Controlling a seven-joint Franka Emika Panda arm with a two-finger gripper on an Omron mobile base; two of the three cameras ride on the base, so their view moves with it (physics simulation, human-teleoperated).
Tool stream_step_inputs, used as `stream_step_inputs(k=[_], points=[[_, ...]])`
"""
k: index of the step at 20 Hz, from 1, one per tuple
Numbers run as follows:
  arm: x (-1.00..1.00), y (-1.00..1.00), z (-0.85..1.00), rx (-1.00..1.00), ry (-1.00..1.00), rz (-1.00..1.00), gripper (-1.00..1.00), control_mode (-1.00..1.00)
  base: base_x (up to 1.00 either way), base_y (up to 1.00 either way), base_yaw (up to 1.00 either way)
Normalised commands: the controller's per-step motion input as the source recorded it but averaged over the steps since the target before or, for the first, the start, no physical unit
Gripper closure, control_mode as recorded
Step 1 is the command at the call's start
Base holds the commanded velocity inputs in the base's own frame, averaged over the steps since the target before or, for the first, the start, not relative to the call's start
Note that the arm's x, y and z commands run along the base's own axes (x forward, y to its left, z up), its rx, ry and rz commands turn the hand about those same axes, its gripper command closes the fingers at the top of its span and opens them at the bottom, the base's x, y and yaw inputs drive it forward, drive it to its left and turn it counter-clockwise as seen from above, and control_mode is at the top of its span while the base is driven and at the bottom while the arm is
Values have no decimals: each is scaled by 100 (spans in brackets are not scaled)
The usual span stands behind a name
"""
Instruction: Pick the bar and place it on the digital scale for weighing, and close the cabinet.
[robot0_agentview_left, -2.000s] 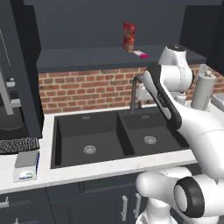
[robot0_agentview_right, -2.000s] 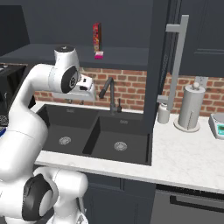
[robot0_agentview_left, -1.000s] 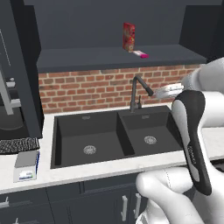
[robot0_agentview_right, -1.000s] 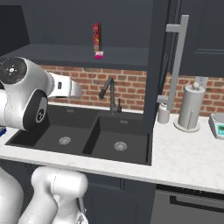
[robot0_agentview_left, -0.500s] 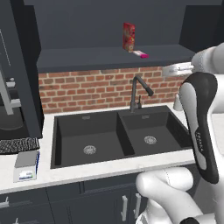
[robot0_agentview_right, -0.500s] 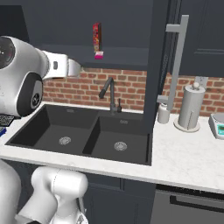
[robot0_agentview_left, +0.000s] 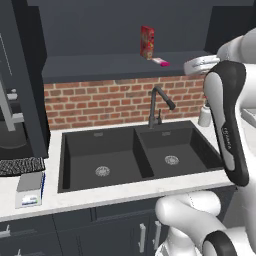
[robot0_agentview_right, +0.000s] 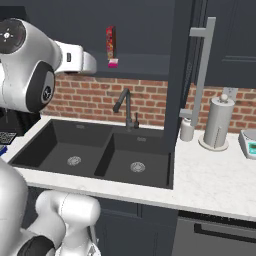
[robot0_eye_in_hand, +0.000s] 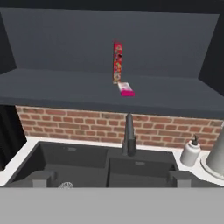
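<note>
This is a dark kitchen with a red brick wall behind a black double sink (robot0_agentview_left: 140, 155), and the cabinet (robot0_eye_in_hand: 109, 39) above it stands open. The bar (robot0_eye_in_hand: 126, 89) lies flat near the front edge of the cabinet shelf, just beside the tall red box (robot0_eye_in_hand: 117, 62). Your gripper (robot0_eye_in_hand: 111, 177) is well apart from it, fingers spread wide, holding nothing. If you reach in too fast you could bump the red box over, or push the bar off the shelf edge into the sink. The digital scale (robot0_agentview_left: 30, 189) sits on the counter to the right of the sink, so a loose hold could drop the bar on the way
</note>
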Motion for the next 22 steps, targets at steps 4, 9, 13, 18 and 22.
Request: stream_step_inputs(k=[4,9,13,18,22], points=[[49,0,-47,0,-18,0,-100,-100,0,0,0],[68,-8,-34,0,-7,0,-100,-100,0,0,0],[68,-16,-7,0,0,0,-100,-100,0,0,0],[61,-14,0,0,0,0,-100,-100,0,0,0],[54,-7,0,0,2,0,-100,-100,0,0,0]])
